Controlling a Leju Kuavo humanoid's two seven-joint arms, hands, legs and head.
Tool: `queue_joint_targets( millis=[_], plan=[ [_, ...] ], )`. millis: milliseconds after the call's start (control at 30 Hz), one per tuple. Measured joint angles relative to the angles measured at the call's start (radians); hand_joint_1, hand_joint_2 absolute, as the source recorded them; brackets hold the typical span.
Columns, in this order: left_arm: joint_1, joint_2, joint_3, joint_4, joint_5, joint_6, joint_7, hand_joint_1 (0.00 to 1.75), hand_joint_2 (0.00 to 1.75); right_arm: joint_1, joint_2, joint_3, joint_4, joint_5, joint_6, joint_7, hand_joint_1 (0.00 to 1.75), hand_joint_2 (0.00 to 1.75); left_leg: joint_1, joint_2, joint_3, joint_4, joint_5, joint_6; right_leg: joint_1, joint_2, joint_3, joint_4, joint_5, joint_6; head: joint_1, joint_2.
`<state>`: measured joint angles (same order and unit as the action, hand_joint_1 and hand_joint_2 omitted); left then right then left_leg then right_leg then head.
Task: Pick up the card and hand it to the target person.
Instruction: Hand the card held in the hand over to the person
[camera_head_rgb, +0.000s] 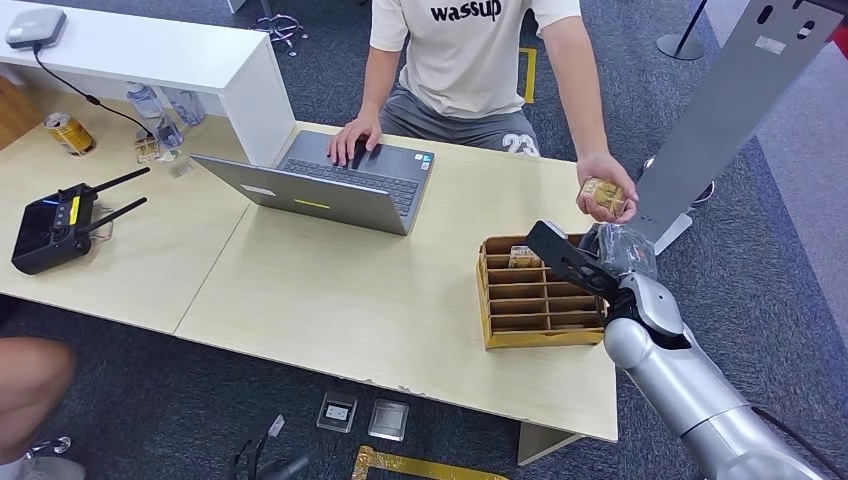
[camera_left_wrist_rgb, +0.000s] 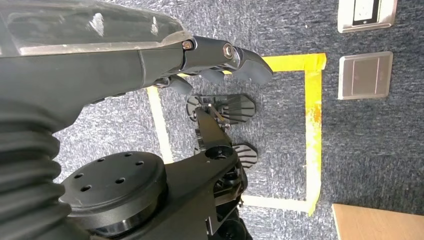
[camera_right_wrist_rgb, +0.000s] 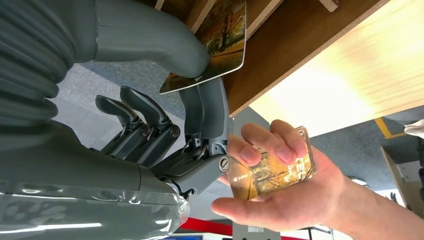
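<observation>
Autumn-print card (camera_right_wrist_rgb: 220, 42): pinched between your right hand's (camera_right_wrist_rgb: 165, 125) thumb and fingers, over the wooden organizer (camera_head_rgb: 530, 295).
Person's hand (camera_right_wrist_rgb: 280, 195): just beside, already holding cards (camera_right_wrist_rgb: 272, 170).
Risk: your thin edge grip may slip; the card could fall short of that palm.
Left hand (camera_left_wrist_rgb: 210, 65): hanging, fingers curled on nothing.

A: Count time! One laptop (camera_head_rgb: 335, 185) sat on the surface (camera_head_rgb: 330, 290), one black remote controller (camera_head_rgb: 50, 228), one can (camera_head_rgb: 69, 133).

B: And one wooden organizer (camera_head_rgb: 530, 295). Cards?

A: Two that I could count: one card (camera_right_wrist_rgb: 220, 37) pinched in the right hand (camera_right_wrist_rgb: 165, 115), one stack of cards (camera_right_wrist_rgb: 272, 170) in the person's hand (camera_right_wrist_rgb: 280, 190).

B: Robot hands?

A: Two: the left hand (camera_left_wrist_rgb: 150, 60) showed too. Two floor plates (camera_head_rgb: 370, 415) as well.
</observation>
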<state>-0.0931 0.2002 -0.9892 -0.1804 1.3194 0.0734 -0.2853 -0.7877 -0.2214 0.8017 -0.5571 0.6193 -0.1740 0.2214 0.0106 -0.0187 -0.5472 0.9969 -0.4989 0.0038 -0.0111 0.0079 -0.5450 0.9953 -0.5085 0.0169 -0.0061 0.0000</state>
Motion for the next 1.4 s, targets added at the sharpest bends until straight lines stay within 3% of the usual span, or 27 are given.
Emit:
queue_joint_targets(
  millis=[333, 567, 800, 1133, 1400],
  plan=[
    [0.000, 0.004, 0.000, 0.000, 0.011, 0.009, 0.004, 0.00, 1.75, -0.001, -0.012, 0.001, -0.104, 0.020, -0.015, 0.060, 1.75, 1.75, 0.000, 0.000, 0.000, 0.000, 0.000, 0.000, 0.000, 0.000, 0.000, 0.000, 0.000, 0.000, 0.000, 0.000],
    [0.001, 0.005, 0.001, 0.000, 0.022, 0.010, 0.007, 0.00, 1.75, 0.000, -0.045, -0.010, -0.332, 0.117, -0.034, 0.142, 1.75, 1.75, 0.000, 0.000, 0.000, 0.000, 0.000, 0.000, 0.000, 0.000, 0.000, 0.000, 0.000, 0.000, 0.000, 0.000],
    [0.001, 0.005, 0.002, 0.000, 0.028, 0.010, 0.007, 0.00, 1.75, 0.014, -0.071, -0.034, -0.560, 0.161, -0.035, 0.154, 1.75, 1.75, 0.000, 0.001, 0.001, 0.000, 0.000, 0.000, 0.000, 0.000, 0.000, 0.000, 0.000, 0.000, 0.000, 0.000],
    [0.001, 0.005, 0.001, 0.000, 0.015, 0.002, 0.003, 0.00, 1.75, 0.052, -0.079, -0.057, -0.626, 0.159, -0.085, 0.061, 1.75, 1.75, 0.000, 0.000, 0.001, 0.000, 0.000, 0.000, 0.000, 0.000, 0.000, 0.000, 0.000, 0.000, 0.000, 0.000],
    [0.000, 0.004, 0.000, 0.000, -0.003, -0.012, -0.009, 0.00, 1.75, 0.048, -0.059, -0.060, -0.480, 0.133, -0.192, -0.090, 1.75, 1.75, 0.000, 0.000, 0.000, 0.000, 0.000, 0.000, 0.000, 0.000, 0.000, 0.000, 0.000, 0.000, 0.000, 0.000]
  ],
)
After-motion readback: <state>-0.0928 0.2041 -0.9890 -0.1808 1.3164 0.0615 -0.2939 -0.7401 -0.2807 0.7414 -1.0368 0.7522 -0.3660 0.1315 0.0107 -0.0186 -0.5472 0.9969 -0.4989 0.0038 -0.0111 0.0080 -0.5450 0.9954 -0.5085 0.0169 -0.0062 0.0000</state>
